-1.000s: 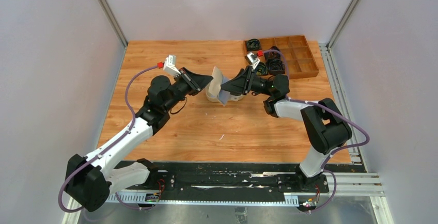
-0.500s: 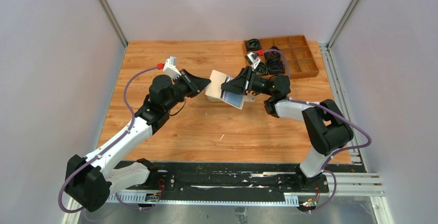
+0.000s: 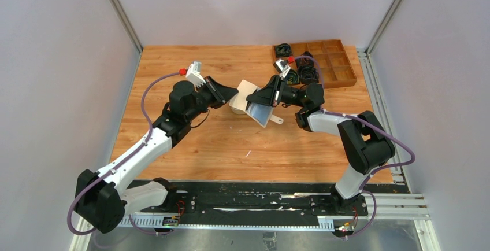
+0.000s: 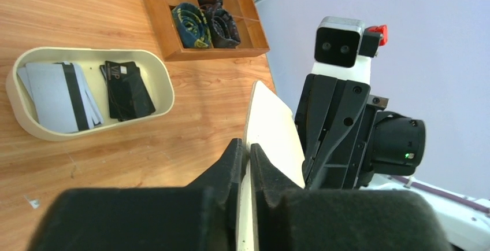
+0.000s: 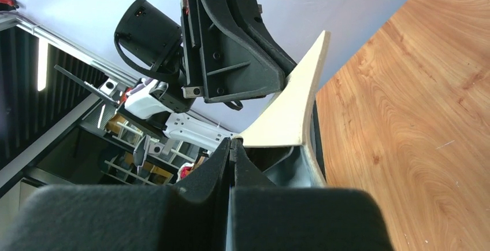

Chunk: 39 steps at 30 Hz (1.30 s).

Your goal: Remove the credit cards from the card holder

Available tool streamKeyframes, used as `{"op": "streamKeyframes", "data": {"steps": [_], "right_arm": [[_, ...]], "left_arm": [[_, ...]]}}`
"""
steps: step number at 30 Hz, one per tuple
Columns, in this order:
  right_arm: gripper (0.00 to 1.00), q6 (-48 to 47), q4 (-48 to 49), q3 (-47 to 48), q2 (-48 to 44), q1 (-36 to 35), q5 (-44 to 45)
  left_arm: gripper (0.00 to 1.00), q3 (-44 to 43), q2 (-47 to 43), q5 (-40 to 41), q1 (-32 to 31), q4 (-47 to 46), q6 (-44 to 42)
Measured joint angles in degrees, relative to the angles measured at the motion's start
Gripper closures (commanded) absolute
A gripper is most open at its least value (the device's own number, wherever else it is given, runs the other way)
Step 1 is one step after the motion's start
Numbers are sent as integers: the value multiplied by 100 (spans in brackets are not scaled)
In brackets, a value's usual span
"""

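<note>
The cream card holder point(image 3: 247, 91) hangs open above the table between both arms, its pale blue-grey inside point(image 3: 261, 112) turned up. My left gripper point(image 3: 234, 93) is shut on its cream half point(image 4: 271, 126), pinched at the edge point(image 4: 248, 152). My right gripper point(image 3: 252, 102) is shut on the thin edge of the other half point(image 5: 231, 142); the cream panel point(image 5: 289, 112) rises beyond it. Credit cards lie in an oval beige tray point(image 4: 164, 83): white striped ones point(image 4: 55, 98) and black ones point(image 4: 127, 89). Whether any card is in the holder is hidden.
A brown wooden compartment box point(image 3: 329, 60) stands at the back right with rolled-up dark patterned cloths in its near cells. In the top view the oval tray is mostly hidden under the holder. Grey walls close in the table on three sides.
My right gripper went from open to shut on the holder's edge. The holder swung from nearly upright to spread open, blue-grey inside facing up. The left arm barely moved.
</note>
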State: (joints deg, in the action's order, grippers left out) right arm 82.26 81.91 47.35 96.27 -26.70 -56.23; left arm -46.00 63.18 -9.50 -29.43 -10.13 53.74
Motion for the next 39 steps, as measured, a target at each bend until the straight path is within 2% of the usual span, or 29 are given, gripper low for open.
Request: {"op": "streamKeyframes", "data": {"steps": [2, 5, 7, 12, 15, 19, 22, 24, 33, 39], "right_arm": [[100, -70, -70, 0, 0, 0, -17], [100, -212, -254, 0, -2, 0, -37], [100, -297, -378, 0, -4, 0, -46], [100, -426, -544, 0, -24, 0, -90], [100, -448, -566, 0, -57, 0, -109], [100, -492, -592, 0, -66, 0, -116], [100, -518, -638, 0, -66, 0, -116], [100, -529, -656, 0, -66, 0, -118], [100, -549, -678, 0, -68, -2, -116], [100, -551, -678, 0, -81, -2, -116]], "left_arm": [[75, 0, 17, -15, 2, 7, -13], [67, -2, 57, -76, 2, 31, -26], [69, -7, 90, -109, 4, 55, -17], [83, -7, 122, -122, 9, 142, -17], [82, -7, 127, -125, 13, 170, -9], [63, -9, 129, -138, 13, 214, 37], [53, -22, 129, -146, 7, 341, 44], [50, -66, 129, -120, 11, 487, 15], [70, -103, -26, -52, 87, 719, 48], [74, 42, -15, -264, 118, 284, 356]]}}
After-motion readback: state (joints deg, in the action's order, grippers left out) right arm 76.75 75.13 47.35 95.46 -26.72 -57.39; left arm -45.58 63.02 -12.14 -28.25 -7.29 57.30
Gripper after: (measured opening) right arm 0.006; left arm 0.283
